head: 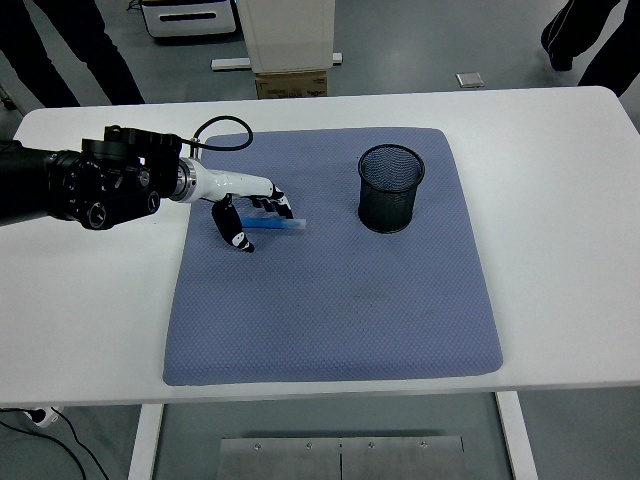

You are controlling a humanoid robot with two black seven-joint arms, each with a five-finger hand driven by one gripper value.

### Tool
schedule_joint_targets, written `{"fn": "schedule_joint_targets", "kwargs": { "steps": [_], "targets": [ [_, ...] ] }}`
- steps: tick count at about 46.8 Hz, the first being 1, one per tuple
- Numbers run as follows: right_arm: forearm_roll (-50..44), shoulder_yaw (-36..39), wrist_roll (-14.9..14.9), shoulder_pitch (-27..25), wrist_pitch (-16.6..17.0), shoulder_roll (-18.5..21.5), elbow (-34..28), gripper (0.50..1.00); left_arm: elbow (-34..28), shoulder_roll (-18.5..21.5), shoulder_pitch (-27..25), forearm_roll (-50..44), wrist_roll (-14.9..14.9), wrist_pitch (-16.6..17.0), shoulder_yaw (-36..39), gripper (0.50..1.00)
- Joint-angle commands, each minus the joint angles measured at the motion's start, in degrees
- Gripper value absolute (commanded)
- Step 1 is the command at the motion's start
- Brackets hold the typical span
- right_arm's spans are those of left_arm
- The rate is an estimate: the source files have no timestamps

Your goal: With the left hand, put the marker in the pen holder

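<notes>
One blue marker [277, 224] lies flat on the mat [340, 310], at nine o'clock from the mesh pen holder [391, 187] (well apart). Left hand [250, 210] drapes over it, fingers curling, not visibly clamped. A shallow pinch could roll it away.

So the marker [272, 224] lies on the mat's [340, 300] left part, under the left hand [247, 205]; the pen holder [391, 188] stands well apart, to its right.
</notes>
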Motion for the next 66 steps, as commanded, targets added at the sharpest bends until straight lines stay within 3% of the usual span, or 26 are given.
{"fn": "schedule_joint_targets", "kwargs": {
  "steps": [1, 7, 19, 37, 66],
  "targets": [
    [0.00, -0.01, 0.00, 0.00, 0.00, 0.00, 0.00, 1.000, -0.01, -0.02, 0.00, 0.09, 0.00, -0.02, 0.00, 0.760],
    [0.00, -0.02, 0.00, 0.00, 0.00, 0.00, 0.00, 1.000, -0.01, -0.29, 0.00, 0.97, -0.09, 0.07, -0.09, 0.754],
    [0.00, -0.02, 0.00, 0.00, 0.00, 0.00, 0.00, 1.000, -0.01, -0.73, 0.18, 2.29, -0.09, 0.07, -0.09, 0.640],
    [0.00, -0.02, 0.00, 0.00, 0.00, 0.00, 0.00, 1.000, -0.01, -0.73, 0.18, 2.20, -0.26, -0.02, -0.09, 0.613],
    [0.00, -0.01, 0.00, 0.00, 0.00, 0.00, 0.00, 1.000, -0.01, -0.73, 0.18, 2.29, -0.44, 1.83, -0.61, 0.622]
  ]
}}
